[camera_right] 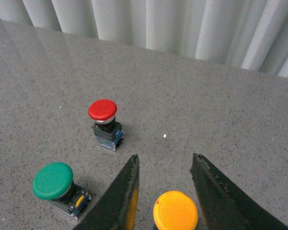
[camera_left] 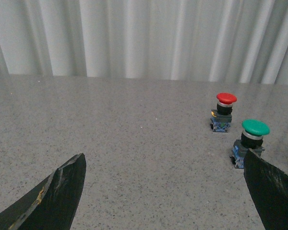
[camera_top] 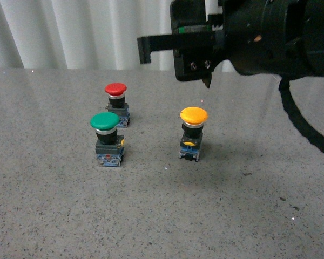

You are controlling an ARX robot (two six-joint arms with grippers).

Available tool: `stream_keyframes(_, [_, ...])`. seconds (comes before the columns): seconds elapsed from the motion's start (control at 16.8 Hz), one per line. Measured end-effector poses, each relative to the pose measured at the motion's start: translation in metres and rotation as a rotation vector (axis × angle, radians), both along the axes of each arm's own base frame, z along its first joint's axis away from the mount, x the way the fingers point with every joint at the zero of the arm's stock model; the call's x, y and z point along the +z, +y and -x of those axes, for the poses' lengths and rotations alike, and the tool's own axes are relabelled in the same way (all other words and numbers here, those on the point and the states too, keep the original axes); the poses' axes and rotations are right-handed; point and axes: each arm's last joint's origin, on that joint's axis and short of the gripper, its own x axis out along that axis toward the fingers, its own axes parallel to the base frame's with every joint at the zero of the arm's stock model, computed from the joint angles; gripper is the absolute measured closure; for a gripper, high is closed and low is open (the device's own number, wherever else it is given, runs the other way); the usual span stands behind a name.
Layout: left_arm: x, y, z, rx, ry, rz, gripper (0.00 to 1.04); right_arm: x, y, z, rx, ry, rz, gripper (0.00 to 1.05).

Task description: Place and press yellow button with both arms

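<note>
The yellow button (camera_top: 193, 116) stands upright on the grey speckled table (camera_top: 232, 210), right of the other two buttons. My right gripper (camera_top: 176, 69) hangs open in the air above and slightly behind it, touching nothing. In the right wrist view the yellow cap (camera_right: 175, 210) lies between and below the two spread fingers (camera_right: 125, 191), with the gripper (camera_right: 165, 158) holding nothing. My left gripper (camera_left: 164, 158) is open over bare table, its fingers (camera_left: 62, 191) wide apart. It is out of the front view, and the yellow button does not show in the left wrist view.
A green-capped button (camera_top: 105, 121) and a red-capped button (camera_top: 115, 89) stand to the left of the yellow one. In the left wrist view the green one (camera_left: 255, 127) sits just beyond one finger, the red one (camera_left: 226, 98) further off. A white curtain (camera_top: 70, 32) closes the back.
</note>
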Motion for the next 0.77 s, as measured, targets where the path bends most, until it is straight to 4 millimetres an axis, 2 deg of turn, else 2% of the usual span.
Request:
stream_keyframes(0.24, [0.0,0.0,0.0,0.0,0.0,0.0,0.07,-0.017,0.006,-0.004,0.006,0.052,0.029,1.04])
stream_keyframes(0.42, [0.0,0.0,0.0,0.0,0.0,0.0,0.07,-0.029,0.009,-0.008,-0.002,0.085,0.042,1.03])
stream_keyframes(0.77, [0.0,0.0,0.0,0.0,0.0,0.0,0.07,-0.039,0.014,-0.018,-0.009,0.114,0.062,1.03])
